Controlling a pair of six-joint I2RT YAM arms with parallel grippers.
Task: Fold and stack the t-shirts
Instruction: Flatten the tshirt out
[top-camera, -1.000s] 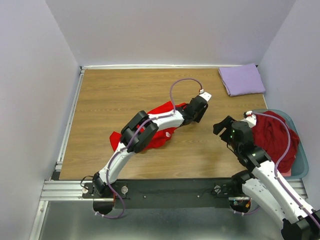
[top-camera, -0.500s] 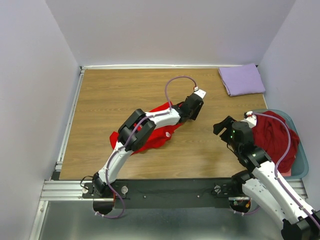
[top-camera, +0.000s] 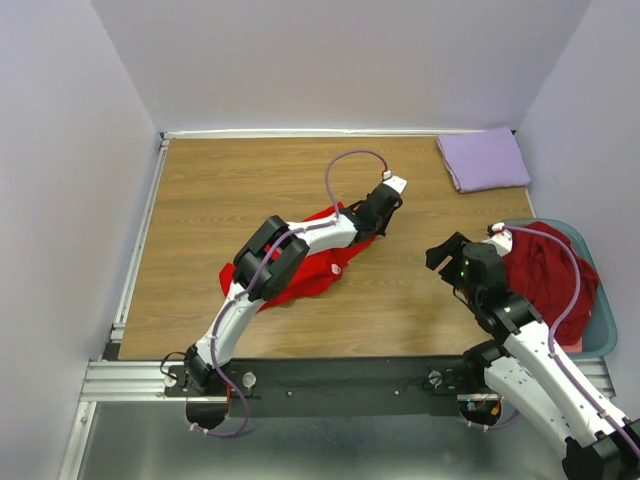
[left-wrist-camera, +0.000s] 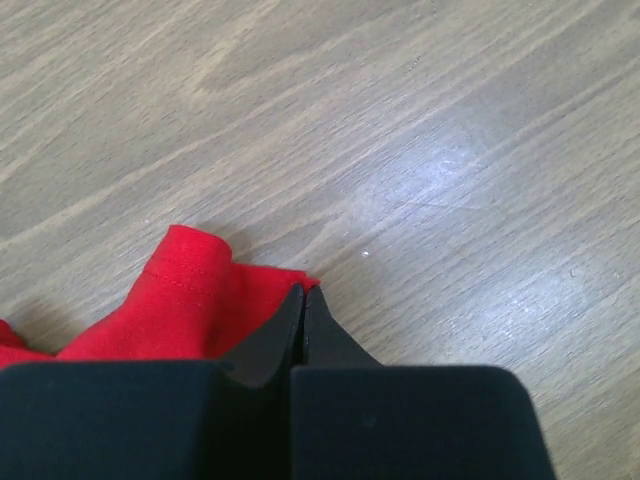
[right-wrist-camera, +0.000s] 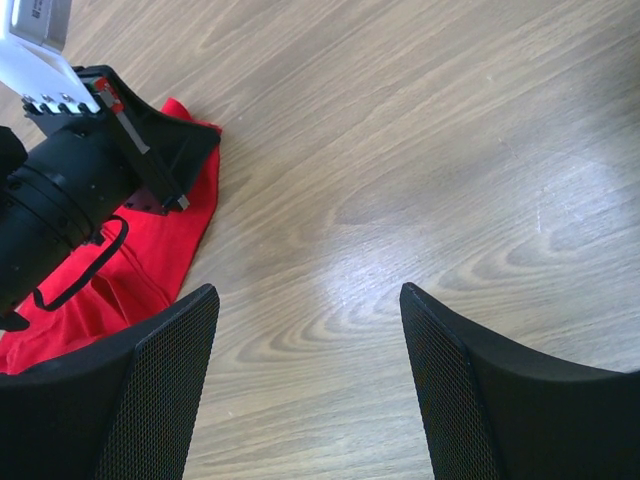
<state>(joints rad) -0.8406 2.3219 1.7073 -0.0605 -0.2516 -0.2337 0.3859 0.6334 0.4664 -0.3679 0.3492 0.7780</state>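
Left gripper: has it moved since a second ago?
Yes. The left gripper has shifted left, farther from the folded lavender t-shirt.

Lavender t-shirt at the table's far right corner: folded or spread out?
Folded: the lavender t-shirt lies as a compact, flat rectangle on the table, no sleeves showing.

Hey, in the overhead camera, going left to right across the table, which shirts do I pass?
red t-shirt → lavender t-shirt → maroon t-shirts, piled in the basket

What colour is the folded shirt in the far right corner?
Pale lavender; the folded shirt shows best in the top view.
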